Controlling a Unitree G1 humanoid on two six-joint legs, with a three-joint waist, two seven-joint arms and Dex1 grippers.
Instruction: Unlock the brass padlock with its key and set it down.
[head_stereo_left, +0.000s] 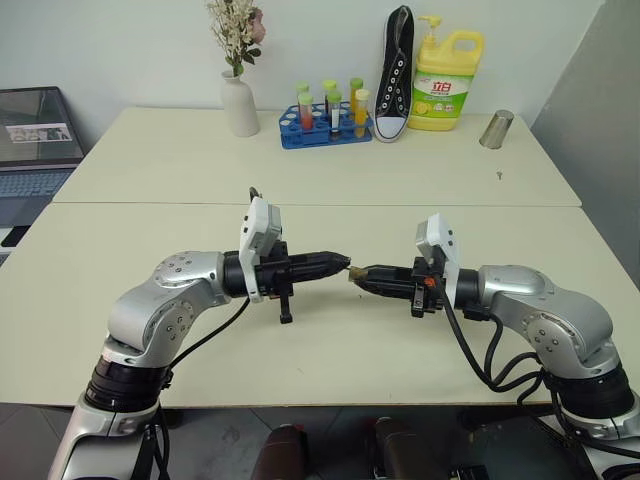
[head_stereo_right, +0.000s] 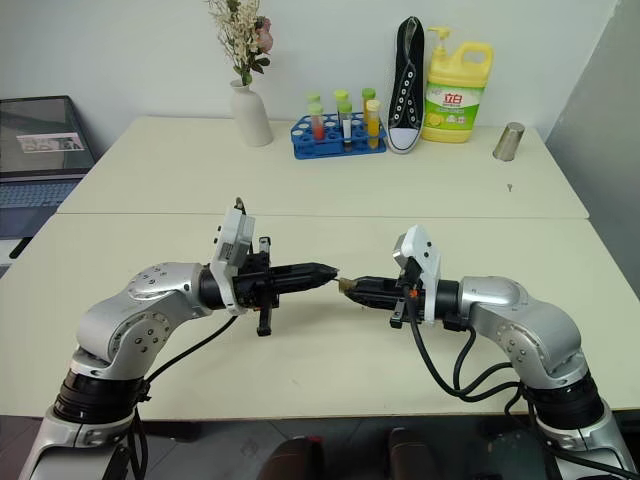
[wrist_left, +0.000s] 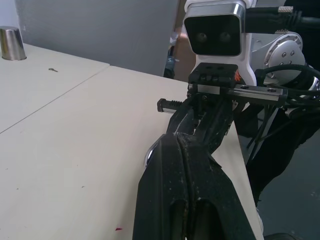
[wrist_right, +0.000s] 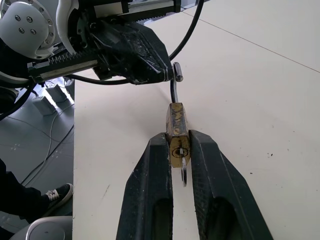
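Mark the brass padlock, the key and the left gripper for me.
brass padlock (wrist_right: 177, 131), right wrist view, body's side.
key (wrist_right: 183, 172), right wrist view, bow under the body.
left gripper (wrist_right: 162, 67), right wrist view, fingertips by the shackle.

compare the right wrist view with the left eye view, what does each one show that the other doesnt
Right wrist view only: the brass padlock clamped between the right claw's fingers, the key sitting in its keyhole, and the left claw shut on the shackle's far end.

Left eye view only: the back of the table with a vase of flowers, a rack of tubes, a black sneaker, a yellow bottle, a metal cup, and a laptop.

Both: the two claws meeting tip to tip over the cream table, the padlock between them.
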